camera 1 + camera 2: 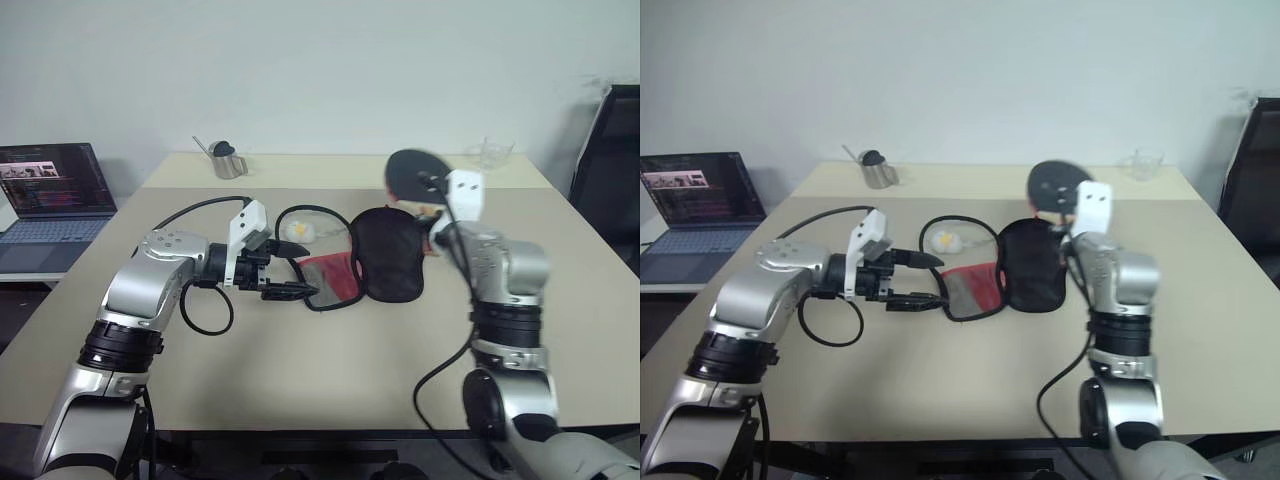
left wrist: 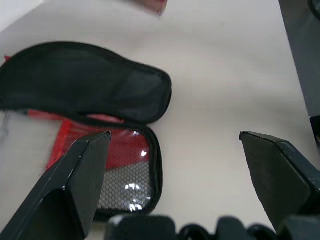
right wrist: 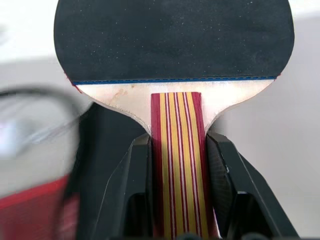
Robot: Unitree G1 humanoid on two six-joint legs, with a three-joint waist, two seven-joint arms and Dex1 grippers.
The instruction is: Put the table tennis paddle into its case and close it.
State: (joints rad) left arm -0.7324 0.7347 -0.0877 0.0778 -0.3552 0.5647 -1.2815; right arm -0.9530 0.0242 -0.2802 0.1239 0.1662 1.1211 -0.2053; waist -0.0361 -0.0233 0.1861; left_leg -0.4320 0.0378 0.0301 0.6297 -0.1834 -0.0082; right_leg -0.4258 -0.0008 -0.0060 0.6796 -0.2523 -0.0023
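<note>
Table tennis paddle [image 3: 172, 37] held up off the tabletop [image 1: 300, 370] toward its far edge, striped handle clamped between the right gripper [image 3: 175, 150] fingers, black face outward. Case [image 1: 375, 255] lying unzipped mid-tabletop below the paddle, black flap open beside red mesh lining. Left gripper [image 1: 290, 270] beside the case's left edge, jaws spread wide, holding nothing. Metal cup [image 1: 228, 160] near far edge.

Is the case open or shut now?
Open: the case lies spread on the table, its black flap folded back from the red half.
</note>
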